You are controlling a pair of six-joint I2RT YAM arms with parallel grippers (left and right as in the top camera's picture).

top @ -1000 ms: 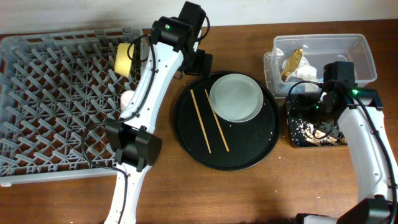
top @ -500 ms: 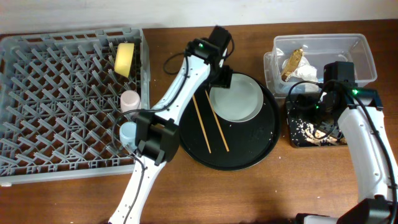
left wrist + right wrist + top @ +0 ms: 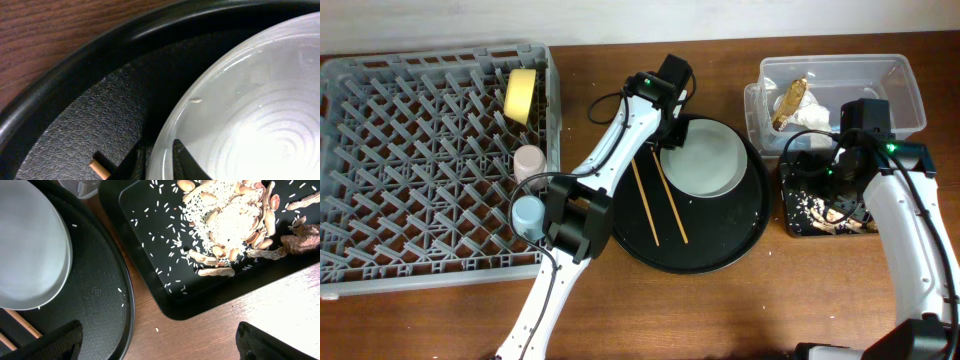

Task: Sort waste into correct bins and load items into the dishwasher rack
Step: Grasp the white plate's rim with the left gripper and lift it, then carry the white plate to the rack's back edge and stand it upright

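The grey-white plate [image 3: 702, 160] lies on the round black tray [image 3: 720, 250] beside two chopsticks [image 3: 646, 200]. My left gripper [image 3: 667, 140] is at the plate's left rim [image 3: 170, 125], shut on it with one finger outside and one finger inside [image 3: 186, 160]. The dishwasher rack [image 3: 410, 200] holds the yellow bowl [image 3: 522, 95], pink cup [image 3: 528, 160] and blue cup [image 3: 528, 212]. My right gripper [image 3: 160, 342] hangs open over the shallow black tray [image 3: 150, 255], which holds food leftovers [image 3: 230, 220]. Napkins [image 3: 807, 108] lie in the clear tub [image 3: 900, 80].
A chopstick end [image 3: 100, 170] lies just left of my left fingers. Rice grains are scattered on the round tray [image 3: 100, 295] and on the table. The left arm stretches from the rack's front right corner across the round tray's left side.
My left arm swung from the rack's right edge to the plate, and its jaws closed onto the plate's left rim. The right arm has not moved.
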